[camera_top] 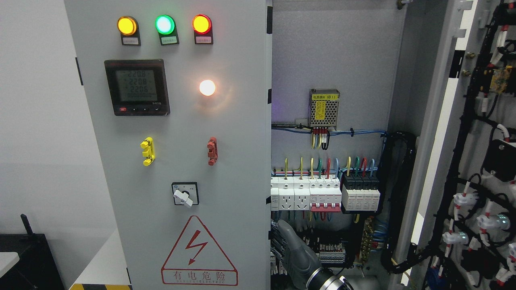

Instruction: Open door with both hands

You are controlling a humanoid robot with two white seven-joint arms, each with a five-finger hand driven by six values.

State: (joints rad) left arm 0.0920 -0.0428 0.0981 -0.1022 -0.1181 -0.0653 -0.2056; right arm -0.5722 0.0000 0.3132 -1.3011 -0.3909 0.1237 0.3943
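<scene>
Past the closed left door's [169, 161] edge, one right hand [292, 251] reaches in below the breakers; right door [475, 161] open.

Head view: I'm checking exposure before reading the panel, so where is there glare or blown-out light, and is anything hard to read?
Head view: the white lamp is blown out, with a warm halo on the closed door; the meter display digits look soft and washed; the three indicator lamps glow without clipping; the lower cabinet interior around the hand lies in shadow.
</scene>
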